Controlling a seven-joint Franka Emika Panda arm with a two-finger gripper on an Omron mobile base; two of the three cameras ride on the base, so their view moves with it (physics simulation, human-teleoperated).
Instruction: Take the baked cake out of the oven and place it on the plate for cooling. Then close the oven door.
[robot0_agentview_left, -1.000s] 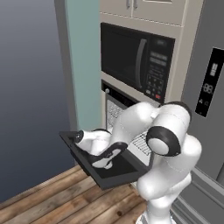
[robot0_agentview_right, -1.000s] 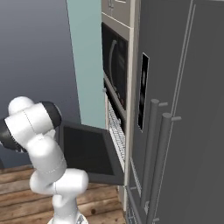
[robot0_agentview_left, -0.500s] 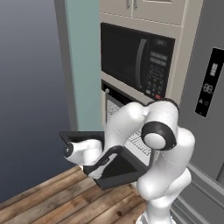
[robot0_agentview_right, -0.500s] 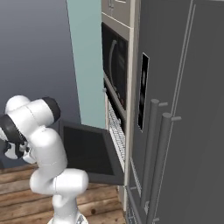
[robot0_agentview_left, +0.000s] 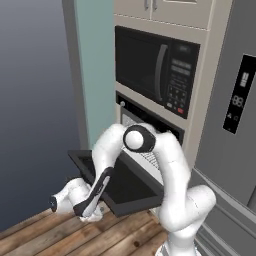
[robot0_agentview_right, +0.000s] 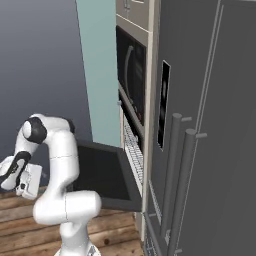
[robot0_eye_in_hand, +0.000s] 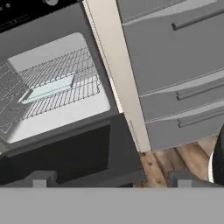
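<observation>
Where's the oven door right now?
The oven door hangs dropped open below the microwave, left of the grey fridge, with the arm reaching over it.

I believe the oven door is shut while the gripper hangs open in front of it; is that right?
Not quite: the oven door is dropped open, as the hand view shows, with the wire racks exposed inside. The gripper is indeed open.

Light is even and soft in all views, no clear source, no strong glare. Pics look rendered, a bit soft and low-res, edges slightly jagged. The oven (robot0_eye_in_hand: 57, 92) interior is bright; the oven door (robot0_agentview_left: 125, 187) is very dark w/ little detail. Shadows on floor are faint.
</observation>
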